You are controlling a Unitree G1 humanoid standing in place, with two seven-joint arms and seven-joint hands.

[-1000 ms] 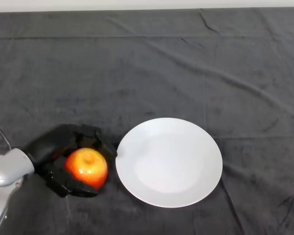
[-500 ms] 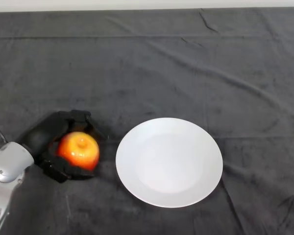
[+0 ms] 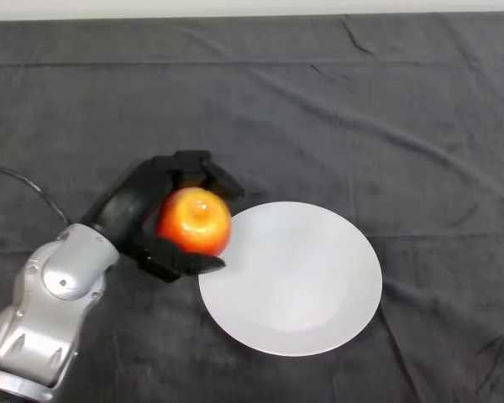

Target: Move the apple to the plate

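Dark cloth covers the worktop (image 3: 336, 109). My left hand (image 3: 143, 210) has its fingers (image 3: 203, 170) curled around the apple (image 3: 194, 222), thumb beneath, so the fruit rides cradled. The apple hangs at the left rim of the white plate (image 3: 302, 285), which I judge is short of a central release point.

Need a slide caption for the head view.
Robot hand grips the apple at the left rim of the white plate on dark cloth.
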